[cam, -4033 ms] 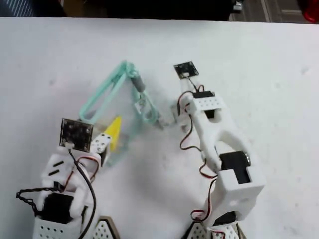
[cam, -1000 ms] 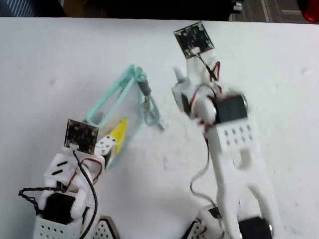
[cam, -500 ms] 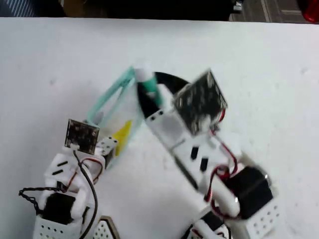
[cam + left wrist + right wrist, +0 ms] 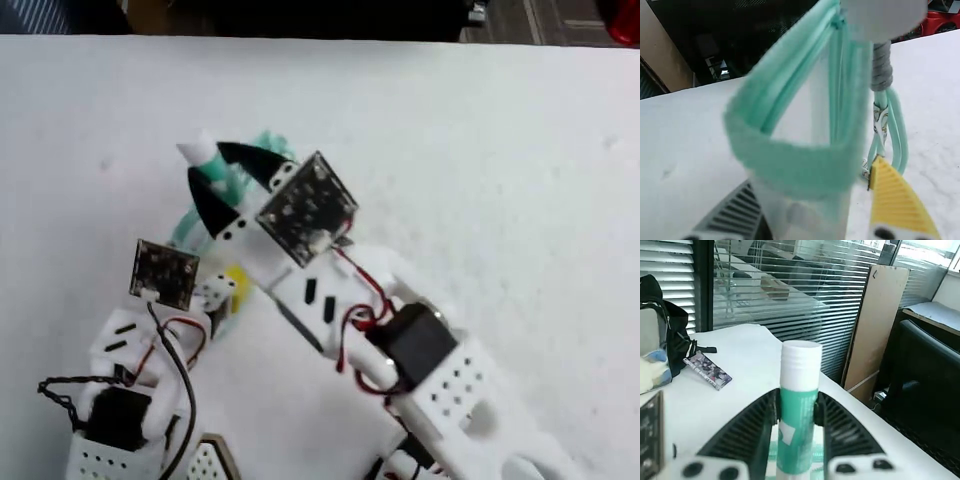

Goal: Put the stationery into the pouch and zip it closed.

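Note:
A mint-green pouch (image 4: 263, 142) with clear walls lies at the table's left middle, largely covered by the right arm. My left gripper (image 4: 225, 290) holds its near edge, and the pouch wall (image 4: 790, 155) sits between the grey finger and the yellow finger (image 4: 895, 200). My left gripper's fingers stand well apart. A grey zipper pull (image 4: 881, 70) with a cord loop hangs at the pouch's far end. My right gripper (image 4: 210, 170) reaches across above the pouch, shut on a glue stick (image 4: 197, 152). The green-and-white glue stick (image 4: 800, 440) stands between the right gripper's (image 4: 797, 400) black fingers.
The white table (image 4: 500, 150) has free room to the right and at the far side. The right arm's body (image 4: 400, 340) crosses diagonally over the table's middle. Beyond the glue stick, a black bag (image 4: 665, 335) and a small card (image 4: 707, 370) lie on a white surface.
The right arm has swung left from beside the pouch, carrying the glue stick across and over the pouch. The left arm has kept still, holding the pouch.

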